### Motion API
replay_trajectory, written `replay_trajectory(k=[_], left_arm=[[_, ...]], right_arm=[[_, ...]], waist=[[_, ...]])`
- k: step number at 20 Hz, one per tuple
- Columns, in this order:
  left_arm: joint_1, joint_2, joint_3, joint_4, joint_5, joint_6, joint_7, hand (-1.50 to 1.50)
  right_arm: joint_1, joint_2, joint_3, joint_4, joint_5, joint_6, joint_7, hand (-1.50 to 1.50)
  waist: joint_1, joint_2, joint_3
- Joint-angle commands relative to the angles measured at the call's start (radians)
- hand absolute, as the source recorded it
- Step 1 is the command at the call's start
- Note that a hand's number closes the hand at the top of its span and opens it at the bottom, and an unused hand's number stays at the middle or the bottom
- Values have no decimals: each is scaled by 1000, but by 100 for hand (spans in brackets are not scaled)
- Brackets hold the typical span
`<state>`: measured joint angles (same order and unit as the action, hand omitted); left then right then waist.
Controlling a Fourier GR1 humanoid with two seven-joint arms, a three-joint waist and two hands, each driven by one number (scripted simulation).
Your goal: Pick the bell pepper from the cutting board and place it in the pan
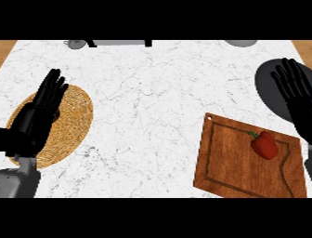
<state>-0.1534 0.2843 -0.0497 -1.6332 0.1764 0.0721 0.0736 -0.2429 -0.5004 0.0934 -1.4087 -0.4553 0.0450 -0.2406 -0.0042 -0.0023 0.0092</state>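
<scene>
Both hands open, nothing held: pick not yet begun. Bell pepper (264, 144) lies on cutting board (227, 167), right hand (302, 104) just beyond board (over the pan (268, 86)), left hand (39, 114) well off. Next, prob.: right hand drops to pepper & closes.

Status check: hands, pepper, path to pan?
Left hand and right hand open, holding nothing. Bell pepper on cutting board, untouched. Pan beside board, nothing between.

Red bell pepper (264, 145) with green stem, lying on its side on upper right part of wooden cutting board (227, 162), stem pointing up-left. Board sits skewed on counter. Dark round pan (272, 90) just beyond board, at right edge.
</scene>
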Motion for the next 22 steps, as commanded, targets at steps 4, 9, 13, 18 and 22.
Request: replay_trajectory(k=[4,9,13,18,22], left_arm=[[-6,35,-83,14,-97,-32,43,0],[2,55,-115,39,-95,-79,77,0],[-24,40,-103,48,-93,-77,122,0],[-27,46,-68,77,-106,-92,112,0],[-35,21,-94,34,-116,-70,163,0]], right_arm=[[-122,-132,12,314,59,138,146,-150],[-76,-336,203,305,517,-23,97,150],[-63,-137,98,586,461,-147,-101,-150],[-131,-184,178,615,553,8,-30,-150],[-185,-267,277,563,690,32,83,-150]], waist=[[47,19,-7],[53,32,-10],[23,10,-7],[12,5,-9],[13,1,-11]])
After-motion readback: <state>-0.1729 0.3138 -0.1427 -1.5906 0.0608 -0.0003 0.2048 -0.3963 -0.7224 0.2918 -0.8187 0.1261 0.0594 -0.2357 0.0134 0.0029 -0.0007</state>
